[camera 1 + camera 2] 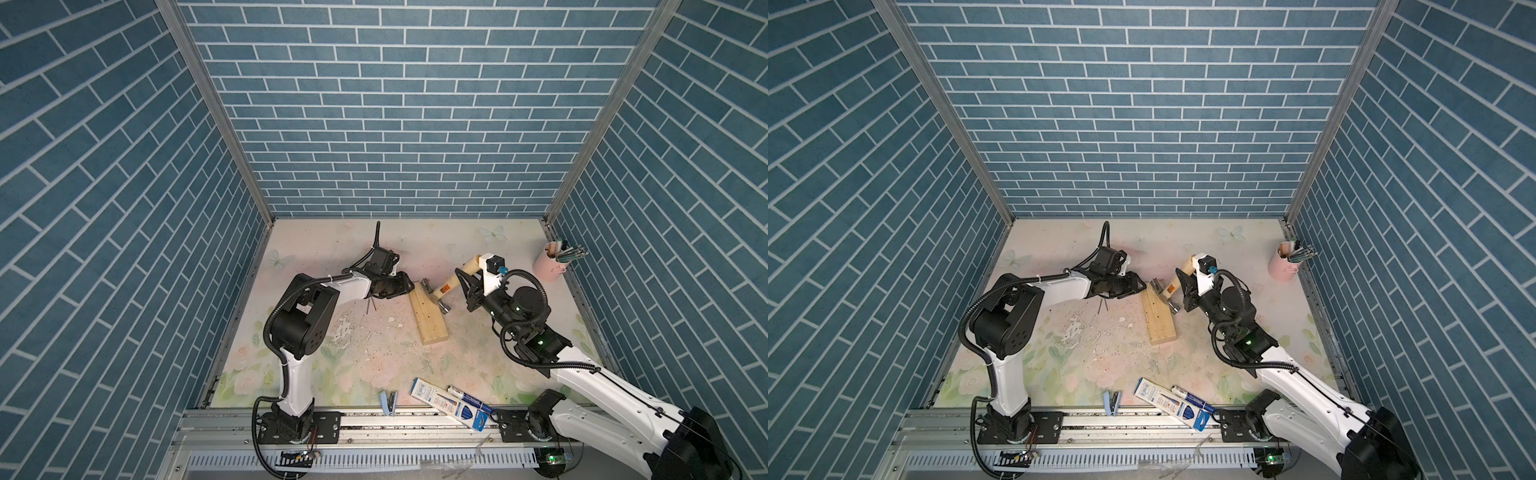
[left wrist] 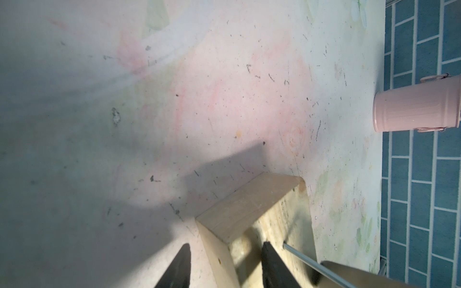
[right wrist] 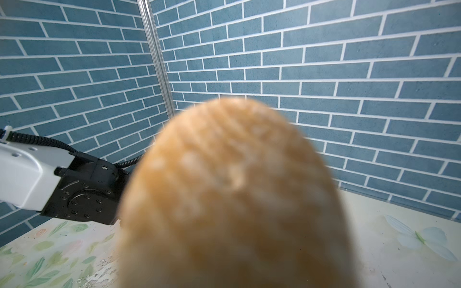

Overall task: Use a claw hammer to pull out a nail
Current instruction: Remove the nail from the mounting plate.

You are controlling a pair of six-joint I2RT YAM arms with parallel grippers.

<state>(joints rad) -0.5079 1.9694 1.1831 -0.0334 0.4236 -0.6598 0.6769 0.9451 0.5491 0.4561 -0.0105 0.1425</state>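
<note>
A pale wooden block (image 1: 429,318) (image 1: 1158,320) (image 2: 249,207) lies mid-table. A thin grey nail (image 2: 299,256) stands out of its top face near the far end. The claw hammer (image 1: 444,291) (image 1: 1168,291) rests its dark head on that end, and its blurred claw (image 2: 354,275) sits at the nail. My right gripper (image 1: 462,277) (image 1: 1184,279) is shut on the wooden handle, whose butt end (image 3: 229,199) fills the right wrist view and hides the fingers. My left gripper (image 1: 409,286) (image 1: 1139,286) (image 2: 225,266) is open, one finger on the block's top, the other beside it with a gap.
A pink bucket (image 1: 548,264) (image 2: 414,107) of pens stands at the back right by the wall. Thin dark nails (image 1: 371,306) lie left of the block. A blue stapler (image 1: 388,401) and blue-white pen boxes (image 1: 453,405) lie at the front edge. Brick walls enclose three sides.
</note>
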